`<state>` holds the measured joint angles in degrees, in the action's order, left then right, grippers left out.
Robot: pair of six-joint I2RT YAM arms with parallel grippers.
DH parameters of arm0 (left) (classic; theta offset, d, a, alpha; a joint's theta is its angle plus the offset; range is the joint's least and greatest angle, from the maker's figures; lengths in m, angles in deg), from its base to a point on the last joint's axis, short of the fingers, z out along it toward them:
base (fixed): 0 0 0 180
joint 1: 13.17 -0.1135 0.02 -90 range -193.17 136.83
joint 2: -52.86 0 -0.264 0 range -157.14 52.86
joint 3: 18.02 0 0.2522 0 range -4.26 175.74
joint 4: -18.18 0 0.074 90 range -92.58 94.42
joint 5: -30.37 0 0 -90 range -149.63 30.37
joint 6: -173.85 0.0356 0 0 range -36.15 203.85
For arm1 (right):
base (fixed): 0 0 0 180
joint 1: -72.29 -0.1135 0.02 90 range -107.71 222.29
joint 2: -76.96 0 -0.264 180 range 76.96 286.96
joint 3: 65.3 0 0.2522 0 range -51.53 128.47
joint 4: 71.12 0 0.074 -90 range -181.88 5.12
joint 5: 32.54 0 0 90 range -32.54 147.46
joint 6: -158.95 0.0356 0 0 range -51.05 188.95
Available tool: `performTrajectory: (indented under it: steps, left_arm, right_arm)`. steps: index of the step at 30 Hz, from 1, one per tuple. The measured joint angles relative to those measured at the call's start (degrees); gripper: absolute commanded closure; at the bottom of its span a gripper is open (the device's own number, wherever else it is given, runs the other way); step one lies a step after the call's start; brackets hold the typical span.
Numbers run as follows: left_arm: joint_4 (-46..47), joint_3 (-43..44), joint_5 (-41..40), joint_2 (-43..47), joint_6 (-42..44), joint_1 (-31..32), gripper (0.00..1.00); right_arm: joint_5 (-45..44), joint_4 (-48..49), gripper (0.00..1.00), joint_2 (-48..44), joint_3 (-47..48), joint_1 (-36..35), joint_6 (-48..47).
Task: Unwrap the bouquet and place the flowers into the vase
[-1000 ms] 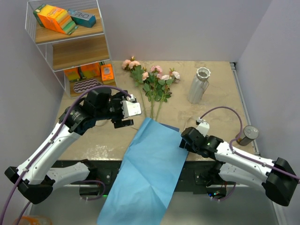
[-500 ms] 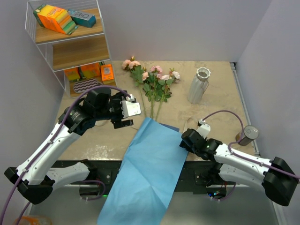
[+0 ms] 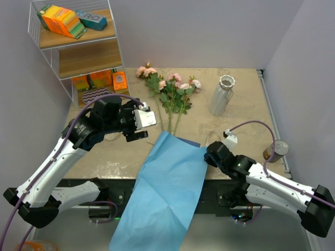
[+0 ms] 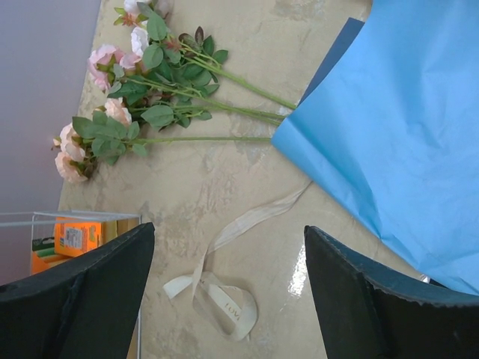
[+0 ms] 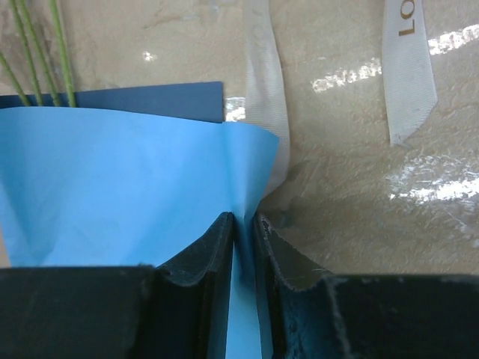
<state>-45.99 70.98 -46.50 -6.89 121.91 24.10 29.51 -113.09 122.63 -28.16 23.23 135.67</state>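
While right jaws pinch blue paper [image 3: 172,178] edge at lower centre, left jaws hang wide apart, empty; flowers [image 3: 172,94] lie on bench [image 3: 241,123], vase [image 3: 222,94] upright upper right.

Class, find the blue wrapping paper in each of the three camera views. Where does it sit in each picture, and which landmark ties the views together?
Top external: blue wrapping paper at centre bottom, hanging over the table's near edge.
Left wrist: it fills the right side.
Right wrist: left and centre, its edge pinched in the right pincer.
Shared landmark: the green stems running under the paper's far edge.
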Motion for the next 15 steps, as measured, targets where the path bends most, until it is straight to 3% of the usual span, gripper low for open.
performTrajectory:
  steps: [7, 15]
  left_arm:
    - [0.24, 0.44, -1.73, 0.00, -0.63, 0.00, 0.18]
    - [8.09, 0.09, -11.63, 0.70, -3.32, -0.02, 0.18]
  right_arm:
    - [0.63, 0.02, 0.99, 2.36, 9.16, 0.00, -5.14]
    - [3.45, 5.20, 1.00, 11.41, 22.10, -2.99, -13.05]
